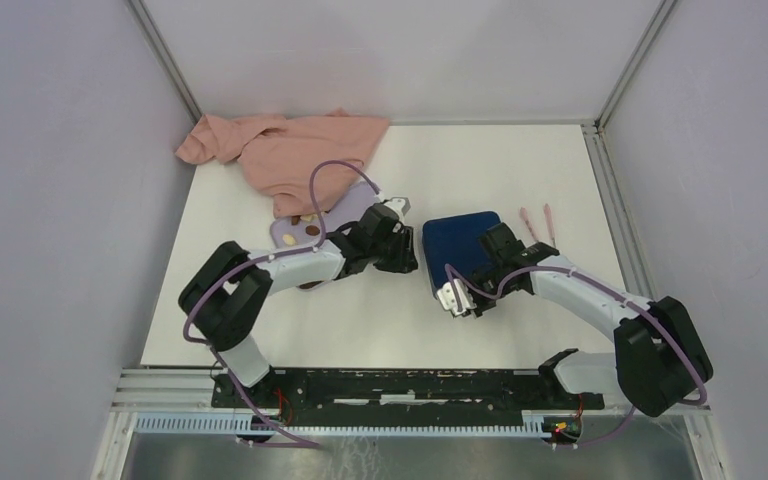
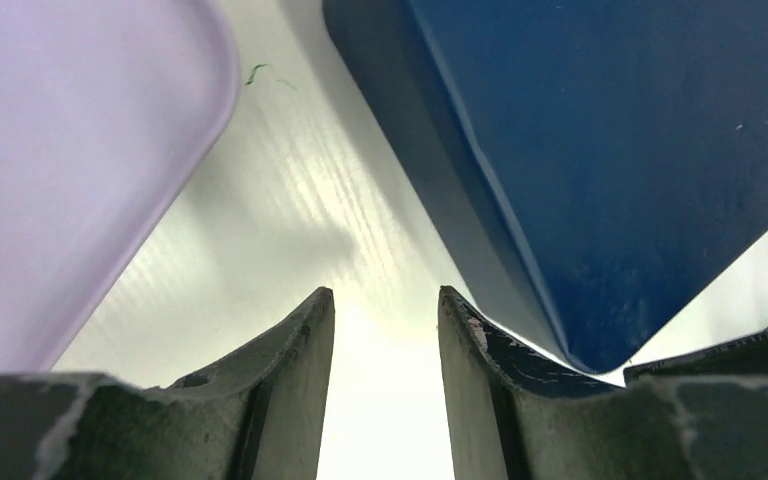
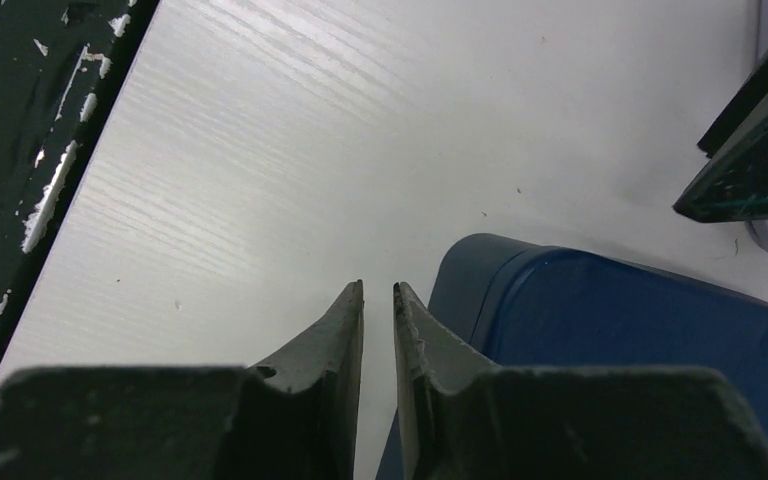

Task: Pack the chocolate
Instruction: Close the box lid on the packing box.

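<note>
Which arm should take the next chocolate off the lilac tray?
Left. The left gripper, jaws open, hangs between the lilac tray and the blue box, close to the chocolate. The right gripper is at the box's near edge, farther from the tray.

Lab test cell: plain grey panels [image 1: 50, 200] and aluminium framing [image 1: 640, 60] enclose a white table [image 1: 480, 160].

chocolate [image 1: 307, 226] on tray [image 1: 282, 236], box [image 1: 457, 240] right of tray, cloth [image 1: 290, 150] behind tray
</note>
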Controlling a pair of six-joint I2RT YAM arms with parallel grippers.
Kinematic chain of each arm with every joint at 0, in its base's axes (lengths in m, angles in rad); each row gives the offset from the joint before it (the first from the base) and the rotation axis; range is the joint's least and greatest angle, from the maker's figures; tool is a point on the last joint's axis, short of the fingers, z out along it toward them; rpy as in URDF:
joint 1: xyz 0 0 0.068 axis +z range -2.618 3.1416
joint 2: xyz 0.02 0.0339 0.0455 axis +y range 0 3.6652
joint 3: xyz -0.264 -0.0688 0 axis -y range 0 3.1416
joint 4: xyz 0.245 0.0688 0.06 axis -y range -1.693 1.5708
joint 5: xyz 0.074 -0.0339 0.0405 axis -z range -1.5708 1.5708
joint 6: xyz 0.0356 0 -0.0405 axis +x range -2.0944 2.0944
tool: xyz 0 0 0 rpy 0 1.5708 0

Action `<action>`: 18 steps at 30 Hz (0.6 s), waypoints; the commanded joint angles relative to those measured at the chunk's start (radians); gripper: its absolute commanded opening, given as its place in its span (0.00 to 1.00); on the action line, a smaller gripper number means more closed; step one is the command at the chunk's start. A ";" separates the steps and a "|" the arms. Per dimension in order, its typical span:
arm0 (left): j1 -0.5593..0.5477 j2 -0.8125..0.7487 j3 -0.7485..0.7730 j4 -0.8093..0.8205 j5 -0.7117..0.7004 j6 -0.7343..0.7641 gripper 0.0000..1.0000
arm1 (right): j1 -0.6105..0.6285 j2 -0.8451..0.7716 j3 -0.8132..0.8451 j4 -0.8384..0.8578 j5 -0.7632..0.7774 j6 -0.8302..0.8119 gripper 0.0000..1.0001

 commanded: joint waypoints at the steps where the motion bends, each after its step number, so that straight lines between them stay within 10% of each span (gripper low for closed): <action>1: -0.002 -0.139 -0.050 0.018 -0.098 0.014 0.50 | 0.020 0.028 0.067 -0.005 0.021 0.046 0.21; 18: -0.003 -0.184 -0.094 0.043 -0.095 0.017 0.50 | 0.038 0.045 0.113 0.085 0.189 0.216 0.18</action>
